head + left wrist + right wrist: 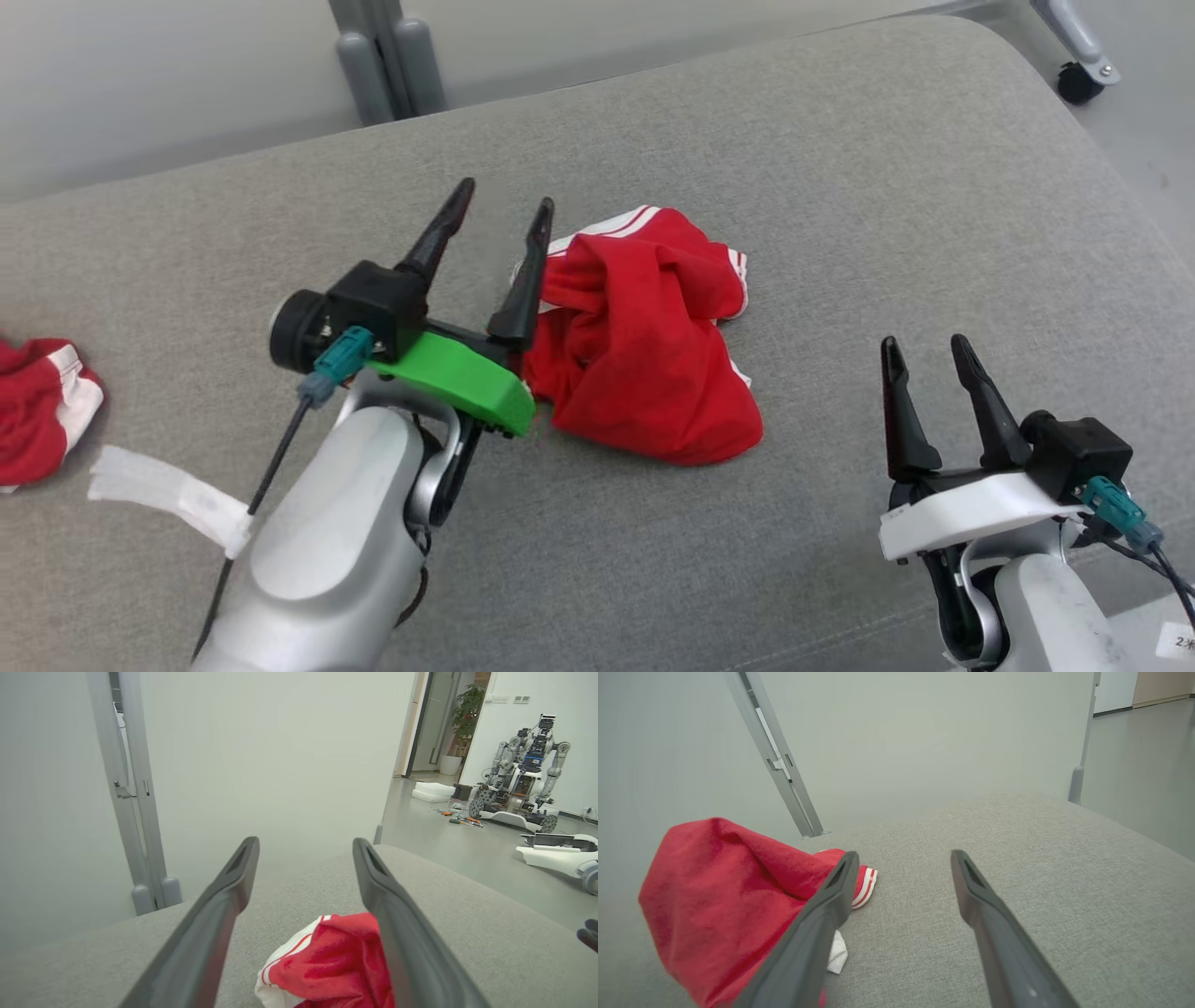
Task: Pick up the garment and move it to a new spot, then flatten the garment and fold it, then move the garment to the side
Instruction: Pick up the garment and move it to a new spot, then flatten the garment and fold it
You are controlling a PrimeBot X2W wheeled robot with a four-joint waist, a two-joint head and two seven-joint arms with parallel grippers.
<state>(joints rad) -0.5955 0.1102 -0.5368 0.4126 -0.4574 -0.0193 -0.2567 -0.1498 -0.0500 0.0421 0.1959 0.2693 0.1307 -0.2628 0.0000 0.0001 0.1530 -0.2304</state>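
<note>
A crumpled red garment (644, 345) with white stripes lies in a heap at the middle of the grey cushion (840, 187). My left gripper (504, 210) hovers just left of the heap, open, with nothing between its fingers. In the left wrist view the garment (327, 966) lies low between the spread fingers (224, 891). My right gripper (924, 350) stands open at the lower right, well apart from the cloth. In the right wrist view the red garment (724, 891) rises at the left beside the left finger (831, 900).
Another red and white cloth (37, 406) lies at the cushion's far left edge, with a white tag (168, 495) near it. A grey post (387, 65) stands behind the cushion. Another robot (518, 784) and tools sit on the floor beyond.
</note>
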